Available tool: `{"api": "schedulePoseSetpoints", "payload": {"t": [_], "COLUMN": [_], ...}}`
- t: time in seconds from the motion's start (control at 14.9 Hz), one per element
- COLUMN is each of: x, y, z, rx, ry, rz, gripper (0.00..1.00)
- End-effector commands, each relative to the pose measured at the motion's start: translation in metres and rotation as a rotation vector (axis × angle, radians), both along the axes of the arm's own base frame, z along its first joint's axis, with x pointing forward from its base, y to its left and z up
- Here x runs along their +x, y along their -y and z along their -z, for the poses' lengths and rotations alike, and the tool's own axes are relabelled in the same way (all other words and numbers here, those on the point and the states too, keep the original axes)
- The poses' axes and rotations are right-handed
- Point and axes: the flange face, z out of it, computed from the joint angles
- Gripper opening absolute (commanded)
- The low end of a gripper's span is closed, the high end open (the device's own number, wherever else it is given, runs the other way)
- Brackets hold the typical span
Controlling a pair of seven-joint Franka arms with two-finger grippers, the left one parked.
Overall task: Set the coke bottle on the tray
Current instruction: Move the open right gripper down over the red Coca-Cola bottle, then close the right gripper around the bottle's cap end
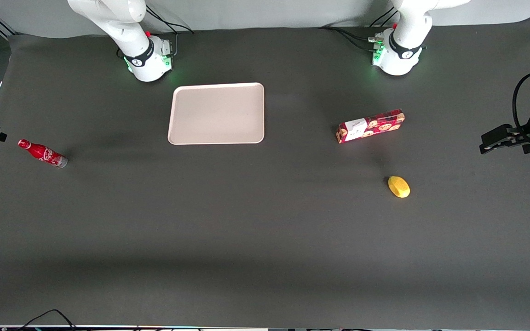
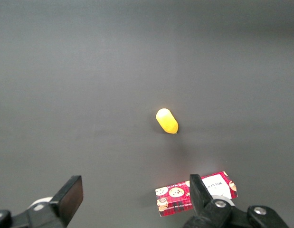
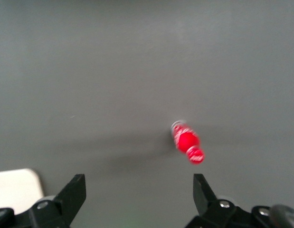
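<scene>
The claw is held high over the dark table, its two fingers spread wide with nothing between them, a pose suited to surveying the surface before a descent is made. The coke bottle lies on its side below and ahead of the claw, nearer one fingertip than the other and well apart from both, so it is judged that a sideways correction is needed before the fingers can straddle it. In the front view the coke bottle is seen at the working arm's end of the table, well apart from the tray, whose flat bed lies bare and ready to receive it. Only a pale corner of the tray is caught beside the claw.
</scene>
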Motion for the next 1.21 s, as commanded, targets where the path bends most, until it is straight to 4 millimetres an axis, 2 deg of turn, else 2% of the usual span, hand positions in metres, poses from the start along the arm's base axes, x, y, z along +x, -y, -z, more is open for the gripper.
{"api": "schedulePoseSetpoints", "payload": {"t": [0.0,0.27,0.34,0.6,0.94,1.14], "x": [-0.020,-0.051,-0.057,-0.075,-0.082,-0.089], "y": [0.030,0.050,0.053,0.067,0.074,0.085], "z": [0.053,0.115,0.124,0.150,0.183,0.188], "rx": [-0.017,-0.009,-0.010,-0.018,-0.041,-0.044], "ry": [0.048,0.059,0.063,0.072,0.085,0.079], "rz": [0.024,0.088,0.089,0.123,0.140,0.127], "gripper": [1.00,1.00,1.00,1.00,1.00,1.00]}}
